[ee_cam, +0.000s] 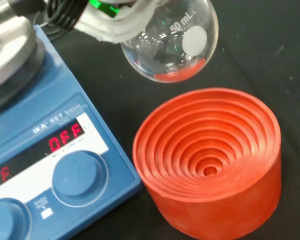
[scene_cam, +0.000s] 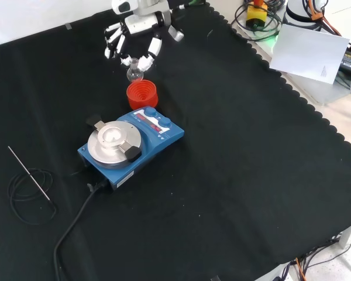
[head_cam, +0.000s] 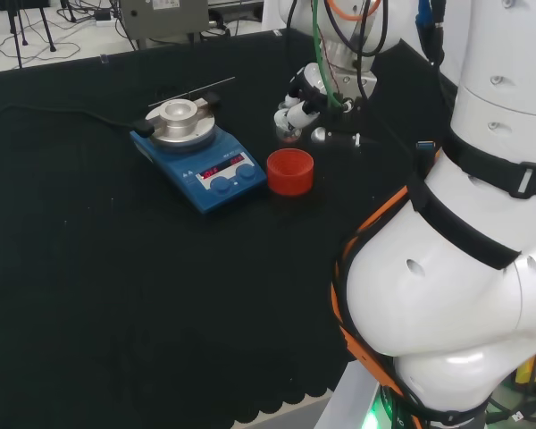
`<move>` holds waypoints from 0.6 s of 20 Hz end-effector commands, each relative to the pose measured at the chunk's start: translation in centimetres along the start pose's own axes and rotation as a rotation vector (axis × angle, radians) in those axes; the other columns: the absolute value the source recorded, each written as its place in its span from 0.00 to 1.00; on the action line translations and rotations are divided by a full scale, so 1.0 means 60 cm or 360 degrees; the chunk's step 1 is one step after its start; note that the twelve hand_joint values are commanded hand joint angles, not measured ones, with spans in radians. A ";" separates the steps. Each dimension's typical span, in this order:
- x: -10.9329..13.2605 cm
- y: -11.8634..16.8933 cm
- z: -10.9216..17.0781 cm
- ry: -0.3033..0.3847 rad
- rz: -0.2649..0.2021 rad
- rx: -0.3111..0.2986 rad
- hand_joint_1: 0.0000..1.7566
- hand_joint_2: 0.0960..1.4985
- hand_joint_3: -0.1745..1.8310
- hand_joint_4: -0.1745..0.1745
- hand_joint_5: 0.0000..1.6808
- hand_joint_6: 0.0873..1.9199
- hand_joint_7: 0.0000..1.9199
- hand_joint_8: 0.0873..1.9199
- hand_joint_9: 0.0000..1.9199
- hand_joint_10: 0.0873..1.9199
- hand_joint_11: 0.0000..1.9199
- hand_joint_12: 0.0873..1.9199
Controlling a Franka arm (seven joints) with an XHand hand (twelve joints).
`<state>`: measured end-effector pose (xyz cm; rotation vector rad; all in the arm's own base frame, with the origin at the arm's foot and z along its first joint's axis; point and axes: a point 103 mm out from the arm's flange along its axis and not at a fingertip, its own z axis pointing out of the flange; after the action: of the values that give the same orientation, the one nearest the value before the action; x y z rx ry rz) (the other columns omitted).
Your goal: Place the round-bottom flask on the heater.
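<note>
Round-bottom flask (ee_cam: 170, 42) is off its red ribbed stand (ee_cam: 210, 162), hanging just above it with the hand (scene_cam: 131, 36) curled round its neck. Small, empty, thin glass: light, slick, fragile, rolls. Keep the neck hold until the bulb seats on the heater (scene_cam: 128, 146).

The round-bottom flask (ee_cam: 172, 42) is clear, glossy glass with a matt white patch. The red ribbed stand (ee_cam: 210, 165) looks matt, like rubber or plastic. The heater (scene_cam: 131, 143) has a smooth blue plastic-looking casing, 2 blue knobs and a brushed silvery metal plate (scene_cam: 113, 139). The bench cloth (scene_cam: 234, 175) is matt black fabric.
</note>
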<state>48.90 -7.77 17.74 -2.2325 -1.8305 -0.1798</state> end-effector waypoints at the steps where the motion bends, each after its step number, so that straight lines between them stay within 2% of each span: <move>1: 0.020 -0.004 -0.019 -0.0010 -0.0018 0.0005 0.58 0.48 0.45 1.00 0.58 0.61 0.18 0.31 0.27 0.32 0.00 0.69; 5: 0.046 0.006 -0.032 -0.0005 -0.0051 0.0005 0.58 0.48 0.46 1.00 0.58 0.61 0.18 0.31 0.27 0.32 0.00 0.69; 12: 0.128 0.051 -0.051 -0.0005 -0.0150 0.0020 0.58 0.48 0.46 1.00 0.58 0.61 0.18 0.31 0.27 0.32 0.00 0.69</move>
<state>51.28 -5.14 21.11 -2.1977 -1.8867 -0.1925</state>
